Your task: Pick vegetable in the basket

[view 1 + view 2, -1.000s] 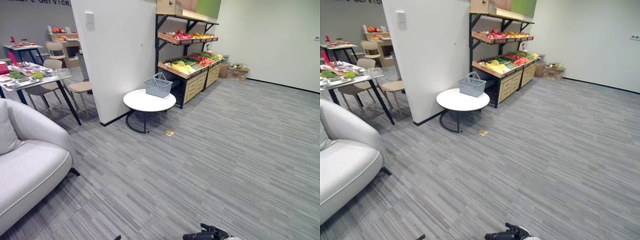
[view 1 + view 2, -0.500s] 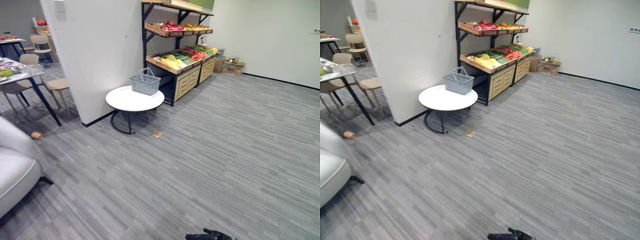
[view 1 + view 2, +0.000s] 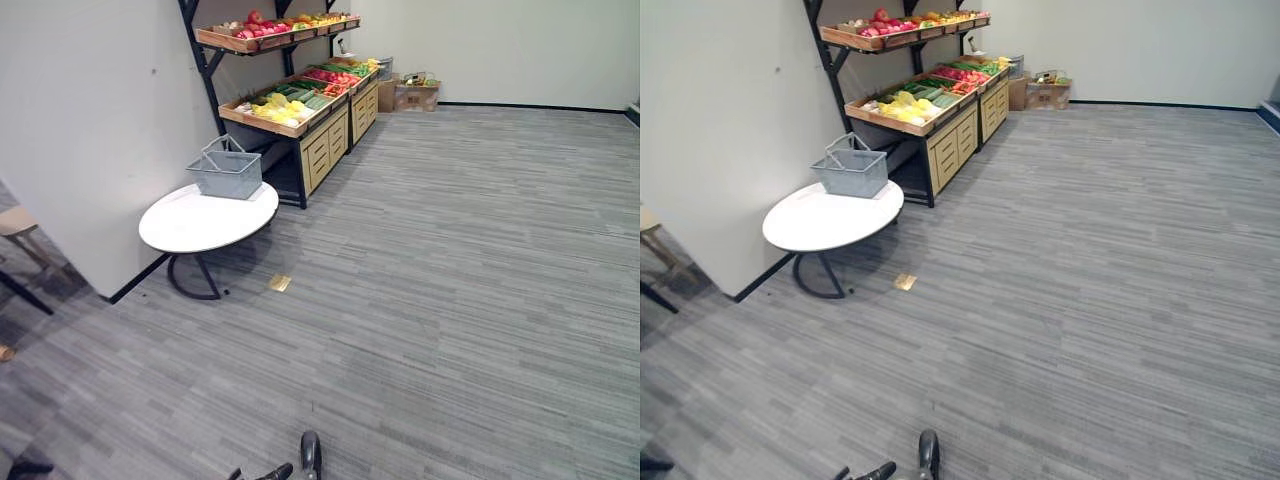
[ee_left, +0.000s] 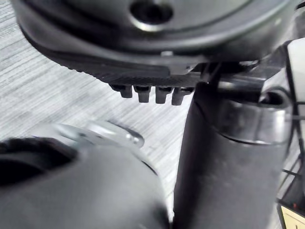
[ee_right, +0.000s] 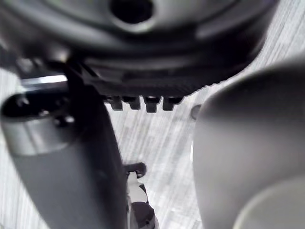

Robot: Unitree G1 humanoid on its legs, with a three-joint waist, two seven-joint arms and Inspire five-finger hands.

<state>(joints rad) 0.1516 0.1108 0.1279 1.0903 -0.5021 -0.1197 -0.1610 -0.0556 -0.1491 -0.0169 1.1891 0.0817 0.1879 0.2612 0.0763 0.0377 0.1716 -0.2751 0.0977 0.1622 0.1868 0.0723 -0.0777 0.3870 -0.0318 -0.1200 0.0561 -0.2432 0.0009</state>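
Round white table point(image 3: 190, 226) — cardboard boxes point(image 3: 410, 96) well beyond it.

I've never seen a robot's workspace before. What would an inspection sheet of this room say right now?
Surface: round white table on a grey carpet floor.
Job's things: grey basket stands on the table's far side, handles up, contents too small to tell; vegetables, yellow, green and red, lie in the rack's lower trays behind it.
Clutter: small tan scrap on the floor by the table.
Hands: left hand and right hand are both over the floor, far from the basket.
Cables: nothing seen.
Surroundings: white wall beside the table; red produce on the top shelf; cardboard boxes at the rack's far end.
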